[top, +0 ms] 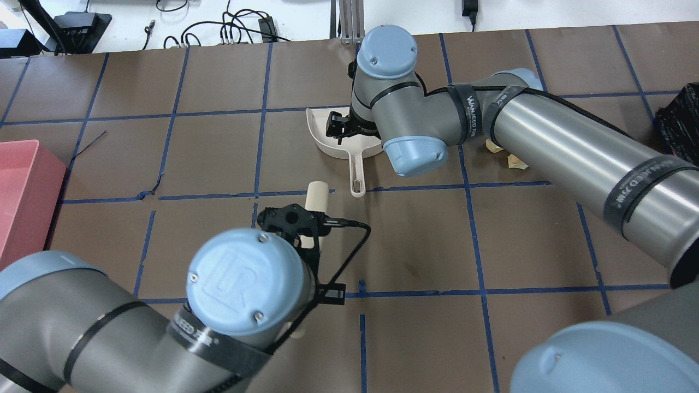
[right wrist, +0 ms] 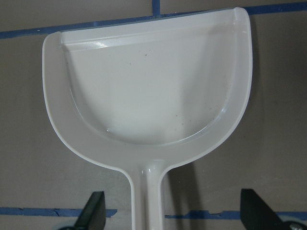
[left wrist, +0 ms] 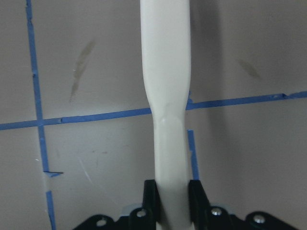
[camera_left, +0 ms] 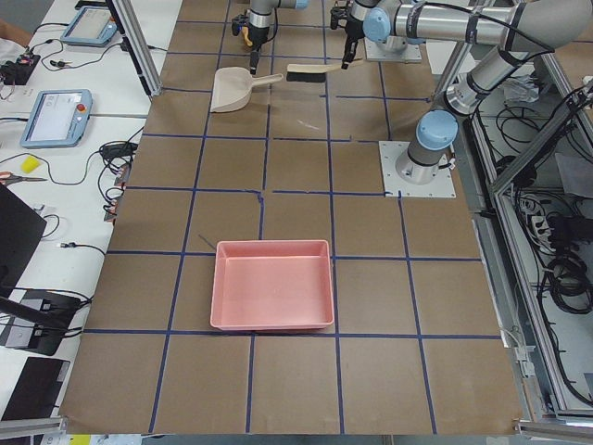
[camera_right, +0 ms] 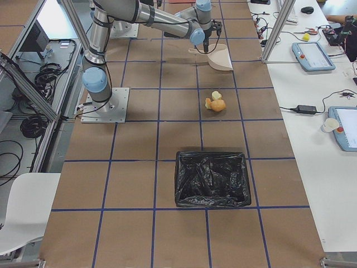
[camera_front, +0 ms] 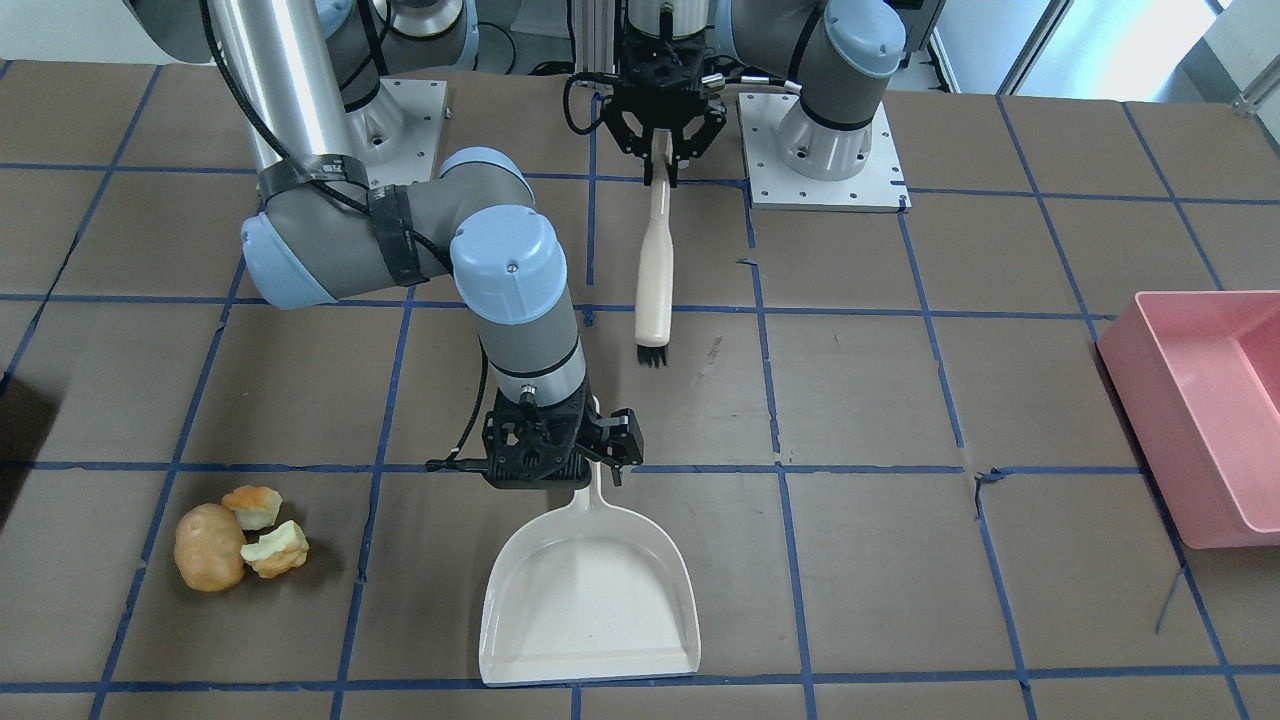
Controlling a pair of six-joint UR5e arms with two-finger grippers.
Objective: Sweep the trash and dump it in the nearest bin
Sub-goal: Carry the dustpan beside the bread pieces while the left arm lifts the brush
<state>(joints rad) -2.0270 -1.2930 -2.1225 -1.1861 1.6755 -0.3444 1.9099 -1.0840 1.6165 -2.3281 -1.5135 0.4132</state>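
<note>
Exterior front-facing view, contents listed. Surface (camera_front: pixel 880 400): brown, with a blue tape grid.

Trash, lower left, lying on the surface and in no container:
- round tan-brown lump (camera_front: pixel 208 547)
- upper chunk (camera_front: pixel 253 506), pale yellow-orange
- lower chunk (camera_front: pixel 277 549), pale yellow-orange; both chunks rest against the lump

White dustpan (camera_front: pixel 590 590), bottom centre, flat on the surface and well apart from the trash. The right wrist view shows a few dark specks in its pan.

Right hand (camera_front: pixel 597 462): spread open, fingers either side of the dustpan handle without touching it.

Left hand (camera_front: pixel 660 160), top centre: clamped on the handle of the cream brush (camera_front: pixel 655 285), bristles pointing down-frame.

Pink bin (camera_front: pixel 1140 400), right edge: pink interior showing.

Exterior right view: black-lined bin (camera_right: pixel 212 155), below the trash in frame, black liner showing inside.
</note>
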